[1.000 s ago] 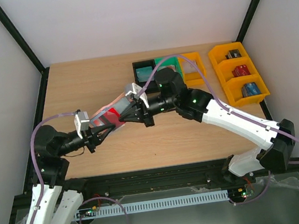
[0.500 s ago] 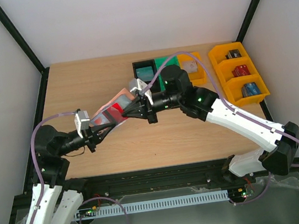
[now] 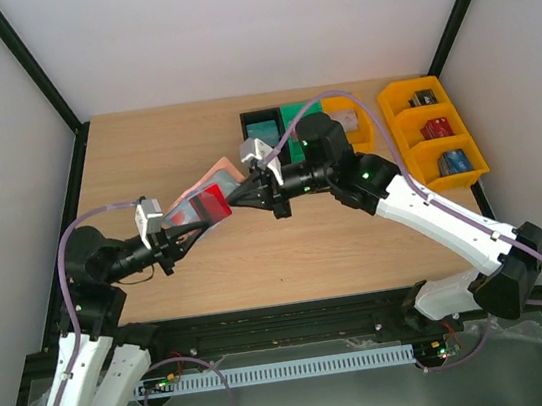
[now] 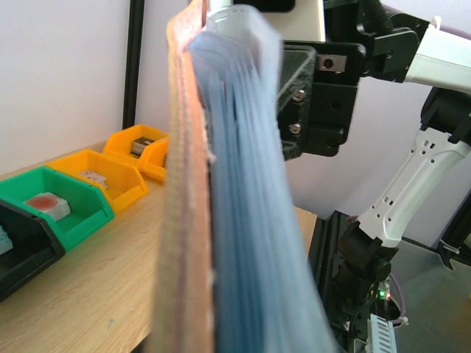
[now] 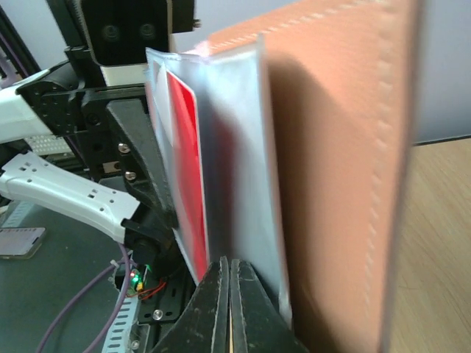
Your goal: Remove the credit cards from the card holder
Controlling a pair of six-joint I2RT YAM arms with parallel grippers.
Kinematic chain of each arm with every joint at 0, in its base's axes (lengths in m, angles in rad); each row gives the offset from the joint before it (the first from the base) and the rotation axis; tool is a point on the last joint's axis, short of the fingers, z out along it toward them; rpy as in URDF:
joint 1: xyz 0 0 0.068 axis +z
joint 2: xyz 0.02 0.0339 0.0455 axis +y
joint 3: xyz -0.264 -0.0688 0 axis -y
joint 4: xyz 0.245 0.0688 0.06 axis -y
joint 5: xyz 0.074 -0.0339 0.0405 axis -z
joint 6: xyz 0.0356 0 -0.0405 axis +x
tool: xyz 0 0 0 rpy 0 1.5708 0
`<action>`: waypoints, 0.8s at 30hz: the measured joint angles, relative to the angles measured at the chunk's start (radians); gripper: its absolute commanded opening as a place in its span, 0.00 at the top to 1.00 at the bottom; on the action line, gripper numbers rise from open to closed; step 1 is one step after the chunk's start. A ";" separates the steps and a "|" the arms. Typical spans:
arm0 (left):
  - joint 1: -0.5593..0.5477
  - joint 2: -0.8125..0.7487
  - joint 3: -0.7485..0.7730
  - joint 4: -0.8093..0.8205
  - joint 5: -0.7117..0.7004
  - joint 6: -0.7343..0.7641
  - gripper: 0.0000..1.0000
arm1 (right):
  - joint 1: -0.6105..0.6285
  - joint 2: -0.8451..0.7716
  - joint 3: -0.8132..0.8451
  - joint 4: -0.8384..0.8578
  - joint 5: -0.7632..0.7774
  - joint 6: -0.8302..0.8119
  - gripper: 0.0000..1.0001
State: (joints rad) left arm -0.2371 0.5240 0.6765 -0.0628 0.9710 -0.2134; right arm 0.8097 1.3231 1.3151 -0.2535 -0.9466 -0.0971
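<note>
Card holder [image 3: 214, 174] aloft over middle of table [image 3: 144, 160], pinched at its 8 o'clock end by left gripper [image 3: 182, 228], red credit card [image 3: 214, 205] showing inside, right gripper [image 3: 234, 199] pressed together at card's 3 o'clock edge, hold on it unclear.

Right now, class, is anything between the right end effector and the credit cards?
Nothing visible: the right end effector is shut at the edge of the credit cards, inside the card holder that the left end effector grips.
</note>
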 measured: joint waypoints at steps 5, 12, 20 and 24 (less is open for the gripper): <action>0.002 -0.011 -0.003 -0.001 0.000 -0.003 0.98 | -0.031 0.000 0.000 0.000 -0.018 0.004 0.98; 0.002 -0.011 -0.003 -0.001 0.001 -0.003 0.98 | -0.032 0.001 0.001 0.002 -0.102 0.012 0.68; 0.002 -0.011 -0.003 -0.003 0.014 0.006 0.98 | -0.032 0.001 0.002 0.065 -0.173 0.061 0.66; 0.002 -0.011 -0.003 -0.003 0.021 0.013 0.98 | -0.032 0.007 0.002 0.140 -0.158 0.117 0.68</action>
State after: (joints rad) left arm -0.2352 0.5129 0.6739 -0.0662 0.9920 -0.2008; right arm 0.7776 1.3304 1.3170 -0.1139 -1.1042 0.0204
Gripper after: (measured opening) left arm 0.083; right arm 0.339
